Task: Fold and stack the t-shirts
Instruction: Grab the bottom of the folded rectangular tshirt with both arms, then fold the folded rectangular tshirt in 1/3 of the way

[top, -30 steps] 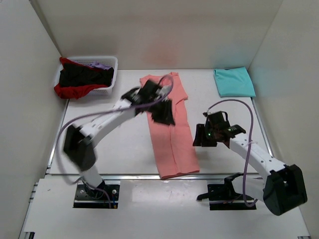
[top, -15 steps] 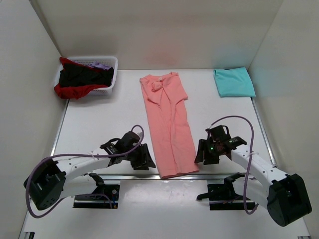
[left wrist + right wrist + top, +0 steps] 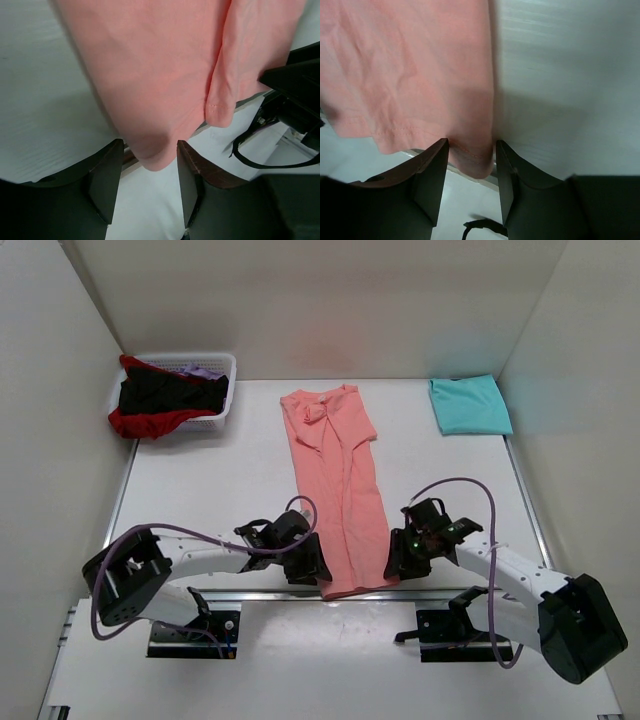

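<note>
A salmon-pink t-shirt (image 3: 342, 490), folded into a long strip, lies down the middle of the table, its hem at the near edge. My left gripper (image 3: 314, 569) is at the hem's near left corner. It is open, with that corner (image 3: 150, 155) between its jaws. My right gripper (image 3: 393, 558) is at the near right corner. It is open, with that corner (image 3: 477, 162) between its jaws. A folded turquoise t-shirt (image 3: 468, 405) lies at the far right. Black (image 3: 170, 392), red (image 3: 140, 424) and lilac (image 3: 202, 370) shirts lie in the basket.
The white slatted basket (image 3: 226, 390) stands at the far left corner. White walls close in the table on the left, back and right. The table's near edge with a metal rail (image 3: 260, 592) runs just under both grippers.
My left arm has swung from the shirt's far end down to its near left hem corner. My right gripper has moved nearer onto the near right hem corner.
</note>
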Controlling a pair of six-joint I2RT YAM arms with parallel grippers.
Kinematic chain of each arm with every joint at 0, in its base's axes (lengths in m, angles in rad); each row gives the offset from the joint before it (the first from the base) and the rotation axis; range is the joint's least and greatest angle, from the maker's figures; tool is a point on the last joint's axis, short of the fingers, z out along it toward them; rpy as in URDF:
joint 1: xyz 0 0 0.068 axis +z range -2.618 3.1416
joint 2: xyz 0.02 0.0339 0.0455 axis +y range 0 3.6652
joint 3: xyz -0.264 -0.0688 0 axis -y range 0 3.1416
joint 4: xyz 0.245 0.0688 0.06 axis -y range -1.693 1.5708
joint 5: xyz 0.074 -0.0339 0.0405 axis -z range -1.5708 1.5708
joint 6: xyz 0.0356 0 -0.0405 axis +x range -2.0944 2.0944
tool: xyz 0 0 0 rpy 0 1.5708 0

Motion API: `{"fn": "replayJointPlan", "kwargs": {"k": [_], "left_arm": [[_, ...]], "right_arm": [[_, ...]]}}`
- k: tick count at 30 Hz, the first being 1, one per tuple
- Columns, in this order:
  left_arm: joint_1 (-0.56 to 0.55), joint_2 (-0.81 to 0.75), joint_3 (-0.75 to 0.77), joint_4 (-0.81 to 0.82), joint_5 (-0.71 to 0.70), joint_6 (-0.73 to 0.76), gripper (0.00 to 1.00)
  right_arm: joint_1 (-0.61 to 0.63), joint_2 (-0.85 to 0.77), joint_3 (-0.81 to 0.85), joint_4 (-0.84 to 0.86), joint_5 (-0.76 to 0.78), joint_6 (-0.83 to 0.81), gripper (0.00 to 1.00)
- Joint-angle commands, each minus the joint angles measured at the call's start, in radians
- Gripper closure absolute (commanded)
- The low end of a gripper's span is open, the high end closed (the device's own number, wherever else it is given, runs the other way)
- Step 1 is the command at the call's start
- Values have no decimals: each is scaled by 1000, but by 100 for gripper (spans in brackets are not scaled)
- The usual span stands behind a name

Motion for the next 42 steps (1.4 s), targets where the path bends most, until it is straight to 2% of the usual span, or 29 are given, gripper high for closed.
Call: {"fn": "replayJointPlan", "kwargs": {"k": [1, 3, 4, 6, 8, 9, 13, 16, 19, 24, 26, 29, 35, 42], "left_arm": [[-40, 36, 57, -8, -33, -8, 43], [-48, 51, 64, -8, -41, -18, 44], [-54, 65, 61, -12, -39, -18, 48], [-54, 65, 58, -20, -24, -12, 71], [-52, 38, 30, -30, -27, -18, 85], [-46, 18, 15, -35, -16, -18, 92], [-33, -68, -41, -89, 17, -18, 100], [-13, -134, -32, -207, 19, 16, 100], [32, -184, -31, -250, 54, 31, 100], [257, -206, 56, -276, 122, 85, 100], [366, -159, 118, -290, 175, 145, 100], [449, -46, 264, -331, 215, 238, 100], [535, 208, 554, -374, 280, 335, 100], [610, 373, 735, -405, 303, 361, 100]], "right_arm": [[25, 16, 10, 24, -9, 27, 60], [32, 21, 13, 23, -9, 29, 68], [34, 29, 13, 29, -11, 27, 75], [46, 32, 13, 17, -19, 30, 93], [52, 30, 20, 4, -29, 29, 100], [51, 35, 31, -2, -35, 18, 100], [69, 17, 43, -43, -87, 19, 100], [115, 10, 52, -91, -135, 30, 100], [129, 30, 91, -117, -179, 19, 100], [54, 153, 242, -213, -200, -82, 99], [14, 214, 365, -258, -186, -146, 100], [-87, 335, 541, -327, -160, -232, 100], [-193, 607, 874, -411, -124, -329, 100], [-202, 884, 1239, -464, -101, -355, 100]]}}
